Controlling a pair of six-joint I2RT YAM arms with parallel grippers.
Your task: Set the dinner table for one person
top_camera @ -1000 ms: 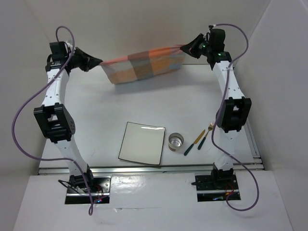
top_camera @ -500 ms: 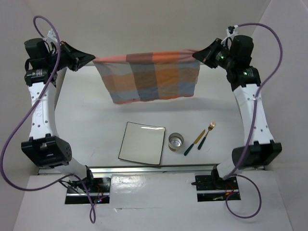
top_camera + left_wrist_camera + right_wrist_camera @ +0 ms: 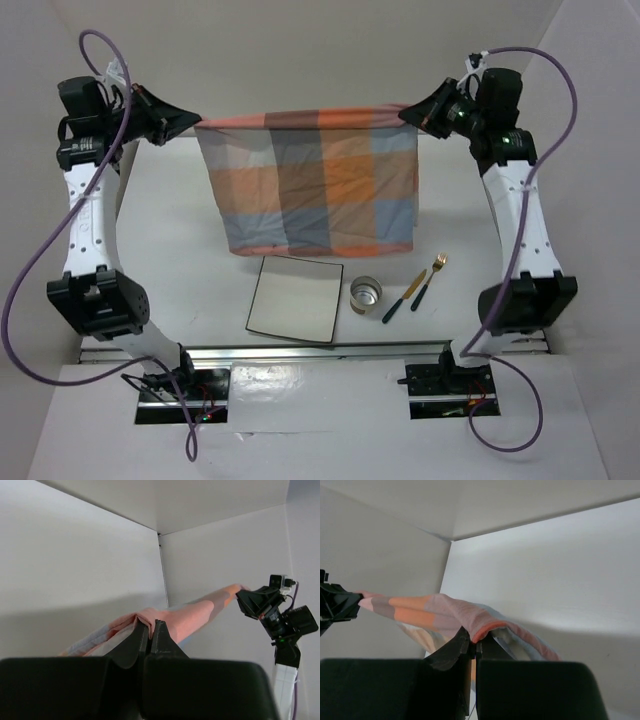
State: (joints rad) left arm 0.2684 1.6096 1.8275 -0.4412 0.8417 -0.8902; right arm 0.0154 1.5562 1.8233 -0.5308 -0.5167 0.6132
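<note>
Since half a second ago the checked cloth (image 3: pixel 320 185) has unfurled lower, its hem now reaching the plate's (image 3: pixel 292 302) far edge. The left gripper (image 3: pixel 197 124) and right gripper (image 3: pixel 404 114) each pinch a top corner, fingers closed tight on fabric, holding it stretched above the dinner table (image 3: pixel 180 240). Right of the plate stands a glass (image 3: pixel 366 295), its contents unclear, then a knife (image 3: pixel 403 297) and a fork (image 3: pixel 428 281).

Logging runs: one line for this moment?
left gripper: shut on cloth | right gripper: shut on cloth | cloth: hanging spread between them
</note>
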